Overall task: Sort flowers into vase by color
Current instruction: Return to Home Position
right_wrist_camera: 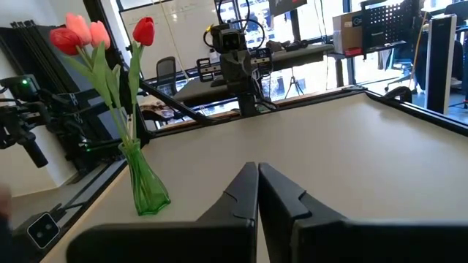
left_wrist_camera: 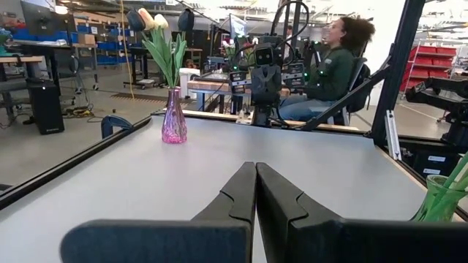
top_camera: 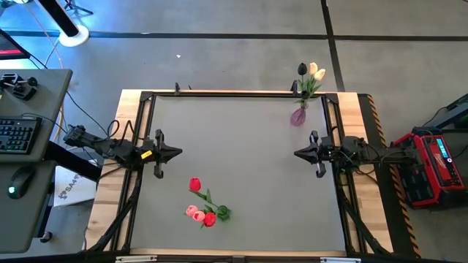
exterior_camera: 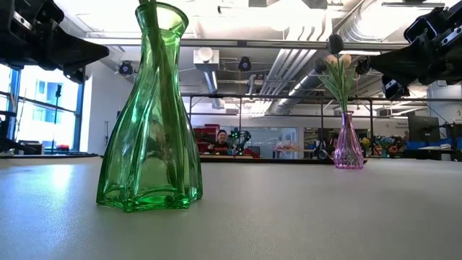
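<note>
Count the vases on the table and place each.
2. The green vase stands toward the table's bottom edge in the high view, nearer the left arm, holding red and pink tulips. The pink vase stands at the top edge, nearer the right arm.
</note>
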